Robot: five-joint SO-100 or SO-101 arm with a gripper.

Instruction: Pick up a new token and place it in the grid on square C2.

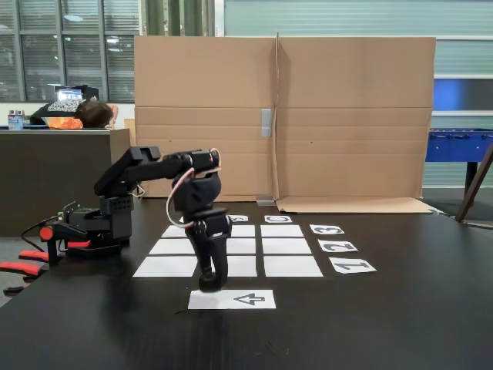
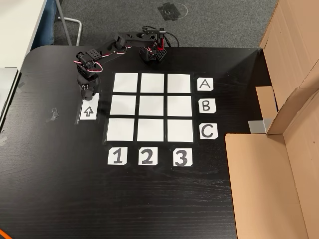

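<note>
My gripper (image 1: 208,284) points straight down with its tips on the left end of the arrow-printed sheet (image 1: 245,299) in a fixed view. From above, the gripper (image 2: 87,95) stands at that sheet's (image 2: 88,112) top end, left of the grid (image 2: 150,107). The token is hidden; I cannot tell whether anything sits between the fingers. Square C2 (image 2: 150,130) is the middle rectangle of the bottom row, in line with the C card (image 2: 208,131) and the 2 card (image 2: 147,156), and it lies bare. From the side, square C2 (image 1: 285,246) is in the right column.
The arm's base (image 2: 152,50) is clamped at the table's far edge. A tall cardboard wall (image 1: 285,116) stands behind the grid, with cardboard flaps (image 2: 269,179) lying on the table's right side. All nine grid rectangles are bare. A person sits at a counter at the back left.
</note>
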